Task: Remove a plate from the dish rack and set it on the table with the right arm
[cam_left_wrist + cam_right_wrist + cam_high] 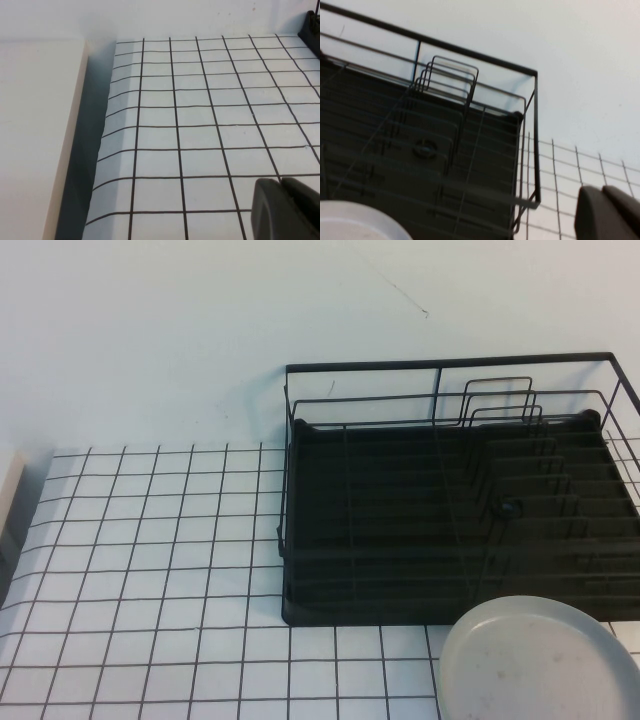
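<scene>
- Right gripper (609,212): jaws pressed together, holding nothing, near the dish rack's (440,530) corner, apart from the plate (540,660).
- Plate lies on the table (160,570) just before the rack.
- Left gripper (286,207): jaws closed, empty, over the grid.

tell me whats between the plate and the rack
Nothing: in the high view the plate lies on the table with its far rim over the rack front edge. Neither tool shows there.

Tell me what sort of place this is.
Probably a staged robot test bench, not a real kitchen: a grid-ruled white table, a black dish rack with one plate before it, and bare pale walls.
</scene>
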You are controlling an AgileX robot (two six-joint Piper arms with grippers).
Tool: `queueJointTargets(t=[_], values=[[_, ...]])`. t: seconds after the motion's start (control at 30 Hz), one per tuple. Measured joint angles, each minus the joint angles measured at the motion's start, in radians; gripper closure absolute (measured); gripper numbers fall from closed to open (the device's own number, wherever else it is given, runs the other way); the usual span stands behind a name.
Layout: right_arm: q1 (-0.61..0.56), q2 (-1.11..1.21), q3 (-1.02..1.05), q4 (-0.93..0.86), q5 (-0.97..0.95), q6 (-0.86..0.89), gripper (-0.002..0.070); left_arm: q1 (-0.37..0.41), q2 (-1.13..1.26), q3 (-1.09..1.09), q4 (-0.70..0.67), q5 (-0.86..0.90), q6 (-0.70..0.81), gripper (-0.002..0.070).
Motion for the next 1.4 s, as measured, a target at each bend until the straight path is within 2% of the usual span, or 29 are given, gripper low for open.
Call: queueJointTargets(t=[0.57,0.77,1.0,1.23,1.4], values=[[0.021,-0.010,0.071,0.042,0.212,0.001,0.0678,0.000,0.000,0.000,0.000,0.000,0.000,0.0678],[0.025,-0.011,0.082,0.056,0.234,0.001,0.0678,0.000,0.000,0.000,0.000,0.000,0.000,0.0678],[0.025,-0.189,0.090,0.002,0.228,0.005,0.0678,0.000,0.000,0.000,0.000,0.000,0.000,0.0678],[-0.037,-0.434,0.163,-0.204,0.185,0.211,0.0678,0.000,0.000,0.000,0.000,0.000,0.000,0.0678],[-0.103,-0.521,0.320,-0.239,0.123,0.314,0.0678,0.000,0.000,0.000,0.000,0.000,0.000,0.0678]])
